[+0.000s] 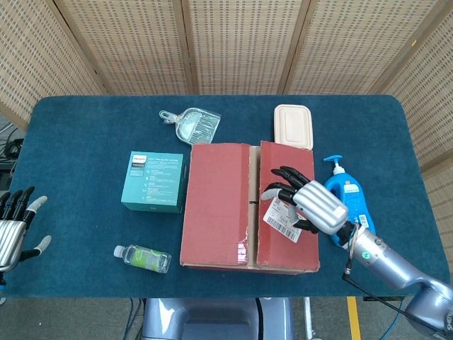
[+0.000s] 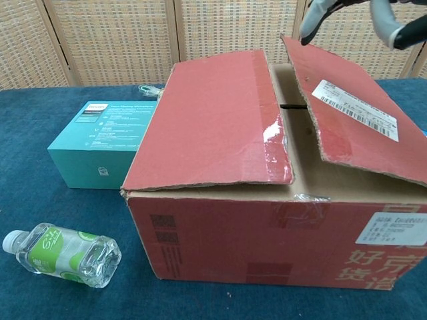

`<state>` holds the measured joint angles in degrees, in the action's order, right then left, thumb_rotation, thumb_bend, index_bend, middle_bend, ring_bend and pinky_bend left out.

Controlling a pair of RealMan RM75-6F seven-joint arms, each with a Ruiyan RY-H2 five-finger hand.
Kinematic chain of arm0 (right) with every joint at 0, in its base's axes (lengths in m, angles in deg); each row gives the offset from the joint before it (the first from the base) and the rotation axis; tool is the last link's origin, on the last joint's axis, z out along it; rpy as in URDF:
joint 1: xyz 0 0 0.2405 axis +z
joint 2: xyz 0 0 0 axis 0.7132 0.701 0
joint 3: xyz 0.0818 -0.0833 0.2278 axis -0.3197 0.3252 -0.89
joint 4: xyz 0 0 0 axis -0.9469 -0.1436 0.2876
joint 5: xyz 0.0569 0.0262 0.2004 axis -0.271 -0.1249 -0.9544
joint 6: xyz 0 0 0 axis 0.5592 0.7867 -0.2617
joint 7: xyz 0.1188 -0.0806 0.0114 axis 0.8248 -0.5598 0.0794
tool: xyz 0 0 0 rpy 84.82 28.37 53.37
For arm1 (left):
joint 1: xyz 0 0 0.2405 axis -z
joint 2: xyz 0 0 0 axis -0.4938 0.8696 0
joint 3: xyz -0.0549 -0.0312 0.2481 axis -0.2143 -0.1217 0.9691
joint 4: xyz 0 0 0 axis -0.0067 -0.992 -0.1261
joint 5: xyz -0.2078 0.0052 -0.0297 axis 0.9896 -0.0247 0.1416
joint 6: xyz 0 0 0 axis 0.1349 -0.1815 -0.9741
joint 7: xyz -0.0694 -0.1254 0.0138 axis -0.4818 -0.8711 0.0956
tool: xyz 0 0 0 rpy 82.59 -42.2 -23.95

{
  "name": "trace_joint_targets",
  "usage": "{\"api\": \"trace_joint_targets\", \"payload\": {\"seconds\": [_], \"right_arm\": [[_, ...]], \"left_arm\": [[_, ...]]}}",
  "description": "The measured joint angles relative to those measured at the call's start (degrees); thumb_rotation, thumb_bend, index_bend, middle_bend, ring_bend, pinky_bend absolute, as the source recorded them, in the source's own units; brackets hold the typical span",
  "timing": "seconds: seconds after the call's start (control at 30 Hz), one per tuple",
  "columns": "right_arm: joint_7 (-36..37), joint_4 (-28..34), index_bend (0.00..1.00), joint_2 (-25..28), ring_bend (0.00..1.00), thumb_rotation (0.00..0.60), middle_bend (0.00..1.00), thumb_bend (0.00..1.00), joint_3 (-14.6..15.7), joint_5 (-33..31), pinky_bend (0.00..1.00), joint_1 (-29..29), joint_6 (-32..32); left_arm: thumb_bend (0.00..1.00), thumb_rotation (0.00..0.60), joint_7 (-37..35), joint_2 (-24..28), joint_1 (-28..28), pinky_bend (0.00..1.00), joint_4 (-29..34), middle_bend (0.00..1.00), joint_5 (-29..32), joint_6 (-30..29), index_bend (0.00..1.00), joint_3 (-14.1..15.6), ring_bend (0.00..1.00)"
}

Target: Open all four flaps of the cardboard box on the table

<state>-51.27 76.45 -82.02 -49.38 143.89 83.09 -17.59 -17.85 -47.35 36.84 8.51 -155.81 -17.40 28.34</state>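
Note:
The red-brown cardboard box (image 1: 248, 205) sits at the table's front centre. Its two long top flaps lie nearly closed over it, slightly raised along the middle seam in the chest view: the left flap (image 2: 213, 123) and the right flap (image 2: 353, 127) with a white label. My right hand (image 1: 308, 205) hovers above the right flap, fingers spread, holding nothing; only its fingertips (image 2: 310, 23) show at the top of the chest view. My left hand (image 1: 13, 227) is open at the table's left edge, far from the box.
A teal box (image 1: 152, 180) stands left of the cardboard box, with a small water bottle (image 1: 143, 258) in front of it. A blue detergent bottle (image 1: 350, 202) stands to the right. Behind are a beige lidded container (image 1: 294, 126) and a clear dustpan with a brush.

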Motion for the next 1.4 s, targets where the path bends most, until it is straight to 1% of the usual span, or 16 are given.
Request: {"api": "trace_joint_targets", "payload": {"seconds": [0.3, 0.47, 0.63, 0.87, 1.1, 1.4], "right_arm": [[0.8, -1.9, 0.28, -2.8, 0.01, 0.600, 0.30, 1.00, -1.0, -2.1, 0.02, 5.9, -5.1], [0.2, -3.0, 0.30, -4.2, 0.01, 0.600, 0.31, 1.00, -0.7, -3.3, 0.02, 7.7, -6.9], [-0.7, -4.2, 0.33, -5.3, 0.01, 0.600, 0.35, 1.00, -0.2, -4.2, 0.02, 8.8, -8.0], [-1.2, -5.1, 0.37, -6.0, 0.01, 0.600, 0.37, 1.00, 0.1, -5.2, 0.02, 9.4, -8.0], [-1.2, -6.1, 0.41, -6.3, 0.01, 0.600, 0.42, 1.00, 0.5, -5.9, 0.02, 9.7, -7.9], [-0.9, -7.4, 0.47, -6.7, 0.05, 0.600, 0.50, 1.00, 1.3, -5.8, 0.02, 9.9, -6.8]], "left_arm": [[0.29, 0.521, 0.2, 0.0, 0.4, 0.00, 0.0, 0.02, 1.1, 1.0, 0.14, -0.1, 0.00], [0.29, 0.522, 0.1, -0.1, 0.3, 0.00, -0.2, 0.02, 1.9, 1.3, 0.14, 0.0, 0.00], [0.29, 0.522, 0.0, -0.1, 0.3, 0.00, -0.4, 0.02, 2.8, 1.9, 0.14, 0.0, 0.00], [0.29, 0.520, -0.3, -0.2, 0.5, 0.00, -0.6, 0.02, 3.0, 2.2, 0.14, 0.0, 0.00], [0.29, 0.521, -0.5, -0.3, 0.6, 0.00, -0.6, 0.02, 3.2, 2.6, 0.14, 0.1, 0.00], [0.29, 0.519, -0.2, -0.1, 0.6, 0.00, 0.0, 0.02, 3.5, 2.6, 0.14, 0.1, 0.00]]}}
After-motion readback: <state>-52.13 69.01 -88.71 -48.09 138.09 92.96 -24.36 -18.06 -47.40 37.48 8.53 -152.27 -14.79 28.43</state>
